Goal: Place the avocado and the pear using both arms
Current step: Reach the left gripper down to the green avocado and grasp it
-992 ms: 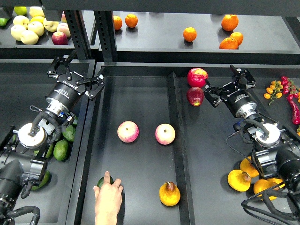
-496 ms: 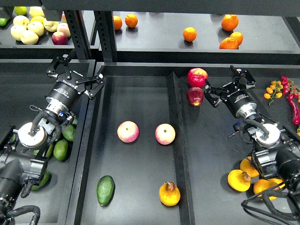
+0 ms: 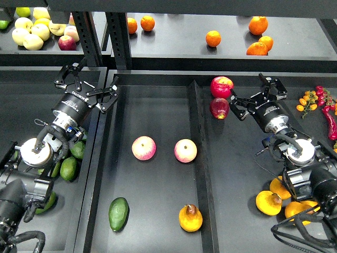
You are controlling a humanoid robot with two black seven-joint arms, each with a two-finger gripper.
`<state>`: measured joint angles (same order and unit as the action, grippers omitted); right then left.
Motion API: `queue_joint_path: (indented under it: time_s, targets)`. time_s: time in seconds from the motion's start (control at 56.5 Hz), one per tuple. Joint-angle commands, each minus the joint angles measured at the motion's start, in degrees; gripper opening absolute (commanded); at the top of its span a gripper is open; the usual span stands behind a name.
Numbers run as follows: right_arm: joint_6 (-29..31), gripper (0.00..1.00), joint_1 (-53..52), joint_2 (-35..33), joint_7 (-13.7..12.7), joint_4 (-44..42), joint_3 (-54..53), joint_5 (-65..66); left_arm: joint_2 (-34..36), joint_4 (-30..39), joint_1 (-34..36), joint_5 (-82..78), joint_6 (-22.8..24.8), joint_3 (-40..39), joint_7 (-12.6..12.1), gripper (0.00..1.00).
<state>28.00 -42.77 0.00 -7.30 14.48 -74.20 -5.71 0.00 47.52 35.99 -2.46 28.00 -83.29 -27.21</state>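
Note:
A dark green avocado [image 3: 118, 213] lies at the front left of the middle tray [image 3: 158, 116]. A yellow-orange pear [image 3: 190, 217] with a brownish knob lies at the tray's front right. My left gripper [image 3: 87, 84] is open and empty, over the tray's back left rim, far behind the avocado. My right gripper [image 3: 256, 93] is open and empty over the right tray, just right of two red apples, far behind the pear.
Two pink-yellow apples [image 3: 144, 148] [image 3: 185, 151] lie mid-tray. Red apples [image 3: 221, 86] lie right of the divider. More avocados [image 3: 69, 167] are in the left bin, more pears [image 3: 268, 202] at the right. Oranges [image 3: 212, 38] and pale apples [image 3: 31, 32] are on the back shelf. Red peppers [image 3: 330, 120] lie far right.
A person's hand that rested on the avocado about two seconds ago has withdrawn, leaving the avocado lying in the tray. Both grippers have barely moved.

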Motion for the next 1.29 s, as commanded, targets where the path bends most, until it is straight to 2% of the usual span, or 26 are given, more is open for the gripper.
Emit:
queue_joint_path:
  time_s: [0.0, 0.089, 0.124, 0.142, 0.248, 0.372, 0.655, 0.938, 1.062, 1.275]
  targets:
    - [0.0, 1.00, -0.1, 0.0, -0.1, 0.1, -0.1, 0.0, 2.4, -1.2, 5.8, 0.7, 0.0, 7.8, -0.8, 0.96]
    - [0.0, 1.00, -0.2, 0.0, -0.1, 0.5, -0.2, 0.0, 8.0, -2.1, 10.0, 4.6, 0.0, 15.6, -0.8, 0.94]
    - [0.0, 0.99, -0.1, 0.0, -0.1, 0.5, -0.2, 0.0, 11.3, -2.4, 12.4, 7.5, 0.0, 20.7, -0.8, 0.93]
    - [0.0, 1.00, -0.1, 0.0, -0.1, 0.6, -0.2, 0.0, 15.9, -2.7, 15.4, 11.8, 0.0, 28.1, -0.8, 0.93]
    - [0.0, 1.00, -0.2, 0.0, -0.5, 0.6, -0.3, 0.0, 23.5, -1.7, 21.8, 18.2, 0.0, 42.3, -0.8, 0.93]
    - [0.0, 0.99, -0.6, 0.0, -0.8, 0.6, -0.4, 0.0, 27.5, -1.4, 27.5, 21.0, 0.0, 53.0, -0.8, 0.92]
    - [0.0, 0.99, -1.2, 0.0, -0.8, 0.5, -0.5, 0.0, 31.1, 1.8, 28.3, 15.3, 0.0, 75.0, -0.8, 0.90]
    - [0.0, 1.00, -1.1, 0.0, -0.8, 0.5, -0.5, 0.0, 30.4, 8.2, 28.3, -2.0, 0.0, 84.3, -0.8, 0.90]
    - [0.0, 1.00, -1.1, 0.0, -0.8, 0.5, -0.5, 0.0, 29.5, 14.0, 28.2, -7.4, 0.0, 87.6, -0.8, 0.90]
    - [0.0, 0.99, -0.6, 0.0, -0.8, 0.2, -0.4, 0.0, 26.4, 14.9, 27.5, -15.5, 0.0, 89.5, -0.8, 0.89]
